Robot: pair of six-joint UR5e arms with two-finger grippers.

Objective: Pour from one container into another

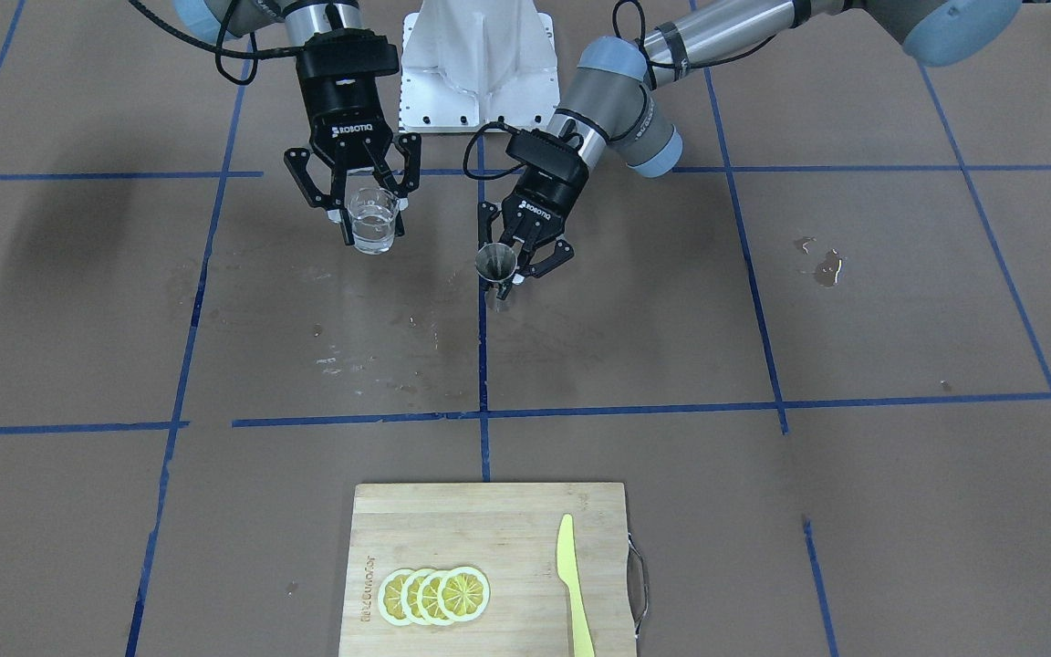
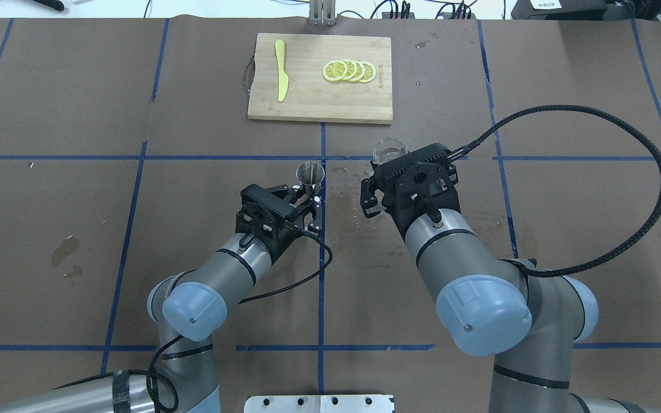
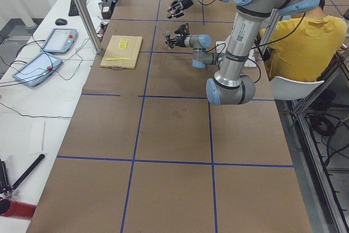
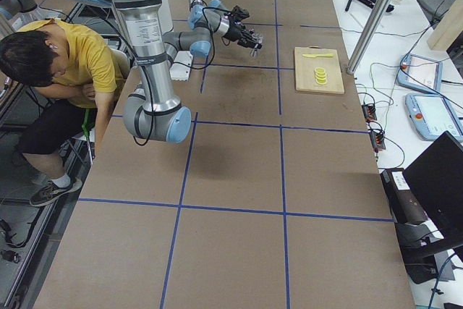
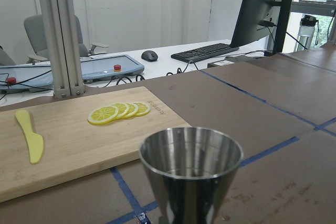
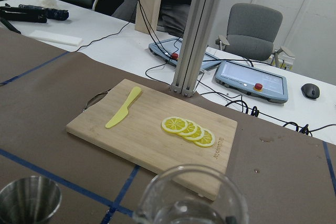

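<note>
Both cups held.
Left gripper (image 1: 512,269) clamps steel cup (image 1: 494,259), right gripper (image 1: 374,219) clamps glass (image 1: 373,230), away from cutting board (image 1: 507,538).

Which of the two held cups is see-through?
The glass in the right gripper is clear; the cup in the left gripper is opaque steel.

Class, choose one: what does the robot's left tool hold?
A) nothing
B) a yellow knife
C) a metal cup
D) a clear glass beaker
C: the left tool grips a metal cup, while the glass beaker sits in the right tool.
</note>
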